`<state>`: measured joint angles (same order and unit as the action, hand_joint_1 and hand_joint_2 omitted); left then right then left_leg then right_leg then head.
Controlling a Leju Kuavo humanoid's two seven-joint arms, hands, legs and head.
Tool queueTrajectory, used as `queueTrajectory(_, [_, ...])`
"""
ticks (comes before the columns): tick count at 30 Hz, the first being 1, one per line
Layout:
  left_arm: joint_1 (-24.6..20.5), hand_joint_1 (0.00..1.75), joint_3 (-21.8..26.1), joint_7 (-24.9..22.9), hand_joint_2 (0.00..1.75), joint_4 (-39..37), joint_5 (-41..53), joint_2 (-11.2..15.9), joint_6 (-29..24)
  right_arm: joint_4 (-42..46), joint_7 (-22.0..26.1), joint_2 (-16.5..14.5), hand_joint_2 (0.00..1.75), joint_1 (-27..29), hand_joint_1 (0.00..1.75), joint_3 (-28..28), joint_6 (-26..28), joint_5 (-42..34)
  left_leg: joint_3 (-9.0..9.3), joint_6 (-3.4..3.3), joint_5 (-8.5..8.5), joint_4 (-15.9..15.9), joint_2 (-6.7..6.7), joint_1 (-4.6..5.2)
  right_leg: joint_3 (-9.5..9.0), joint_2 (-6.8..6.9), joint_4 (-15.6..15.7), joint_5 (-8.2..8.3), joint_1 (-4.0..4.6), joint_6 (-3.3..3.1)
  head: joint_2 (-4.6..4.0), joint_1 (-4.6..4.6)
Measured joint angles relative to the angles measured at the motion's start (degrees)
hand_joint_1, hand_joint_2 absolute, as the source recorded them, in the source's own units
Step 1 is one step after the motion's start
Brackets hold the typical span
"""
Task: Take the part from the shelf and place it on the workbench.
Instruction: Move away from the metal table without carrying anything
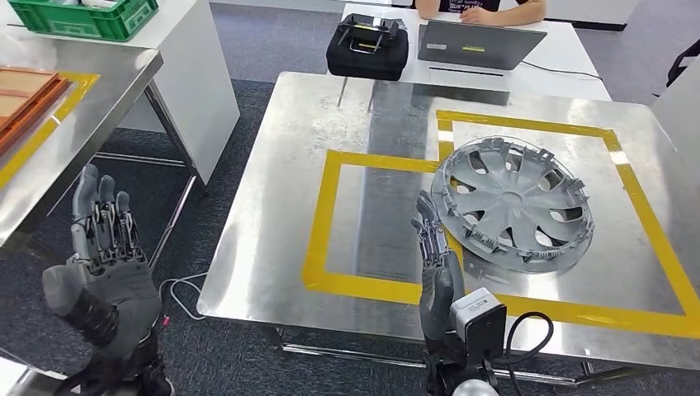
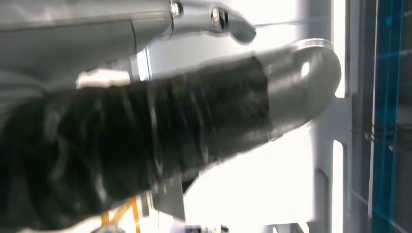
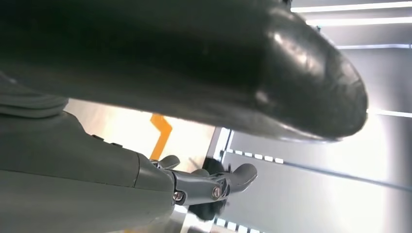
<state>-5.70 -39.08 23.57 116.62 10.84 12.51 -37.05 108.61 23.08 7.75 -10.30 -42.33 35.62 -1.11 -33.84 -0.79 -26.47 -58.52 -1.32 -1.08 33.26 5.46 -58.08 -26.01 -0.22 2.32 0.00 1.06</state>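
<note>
A grey wheel cover lies flat on the steel workbench, inside the right yellow-taped square. My right hand stands just left of the cover, fingers straight and upright, holding nothing; whether it touches the rim is unclear. My left hand is raised over the floor left of the workbench, fingers spread and empty. In the left wrist view its thick thumb is blurred and close. The right wrist view has that hand's thumb close to the lens.
A second steel table with a brown tray stands at the left. A white table behind carries a green crate. Beyond the workbench are a black case, a laptop and a seated person's arms. A white cable lies on the floor.
</note>
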Motion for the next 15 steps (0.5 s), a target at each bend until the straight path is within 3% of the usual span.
queueTrajectory(2, [-0.03, 0.0, -0.02, 0.01, 0.0, -0.01, 0.0, -0.02, 0.02, 0.0, 0.01, 0.01, 0.0, -0.06, 0.0, -0.04, -0.04, -0.01, -0.29, -0.76, 0.51, 0.16, 1.02, -0.22, 1.63, -2.03, -3.52, -2.59, -0.24, 0.57, 0.0, -0.5])
queueTrajectory(4, [-0.05, 0.0, -0.02, 0.01, 0.0, -0.02, 0.0, -0.04, 0.05, -0.01, 0.02, 0.02, 0.0, -0.05, 0.0, -0.09, -0.05, -0.01, -0.84, -1.19, 0.92, 0.14, 2.13, -0.15, 4.7, -4.29, -11.07, -6.65, -0.37, 0.8, 0.0, -1.35])
queueTrajectory(6, [-0.04, 0.0, -0.03, 0.0, 0.0, -0.04, 0.0, -0.05, 0.09, -0.03, 0.02, 0.03, 0.0, 0.03, 0.0, -0.13, -0.05, -0.02, -1.45, -1.35, 1.33, 0.07, 3.44, 0.1, 6.73, -4.83, -16.33, -8.41, -0.35, 0.58, 0.0, -1.97])
queueTrajectory(7, [-0.04, 0.0, -0.03, -0.01, 0.0, -0.05, 0.0, -0.05, 0.09, -0.04, 0.02, 0.03, 0.0, 0.05, 0.0, -0.14, -0.05, -0.02, -1.68, -1.36, 1.52, 0.02, 4.1, 0.23, 6.35, -4.94, -15.96, -7.75, -0.3, 0.31, 0.0, -2.17])
queueTrajectory(8, [-0.04, 0.0, -0.03, -0.01, 0.0, -0.06, 0.0, -0.05, 0.09, -0.05, 0.02, 0.03, 0.0, 0.05, 0.0, -0.16, -0.05, -0.03, -1.84, -1.33, 1.7, -0.02, 4.79, 0.34, 4.92, -5.2, -13.37, -6.17, -0.2, -0.1, 0.0, -2.33])
queueTrajectory(10, [-0.05, 0.0, -0.04, -0.02, 0.0, -0.06, -0.01, -0.05, 0.1, -0.07, 0.01, 0.03, 0.0, 0.0, 0.0, -0.18, -0.05, -0.03, -2.12, -1.12, 2.1, -0.06, 6.01, 0.46, 0.85, -7.18, -5.35, -3.07, 0.0, -1.3, 0.0, -2.51])
queueTrajectory(12, [-0.06, 0.0, -0.04, -0.05, 0.0, -0.07, -0.02, -0.05, 0.1, -0.06, 0.0, 0.04, 0.0, -0.11, 0.0, -0.2, -0.05, -0.03, -2.64, -0.51, 2.62, -0.05, 7.03, 0.21, -1.66, -8.98, -0.49, -2.08, 0.23, -2.07, 0.0, -2.52])
queueTrajectory(15, [-0.01, 0.0, -0.04, -0.09, 0.0, -0.07, -0.04, -0.02, 0.05, -0.07, -0.01, 0.04, 0.0, -0.14, 0.0, -0.22, -0.08, -0.05, -3.46, 0.82, 3.42, 0.19, 7.99, -0.19, -2.3, -8.03, 0.79, -1.37, 0.32, -2.35, 0.0, -2.87])
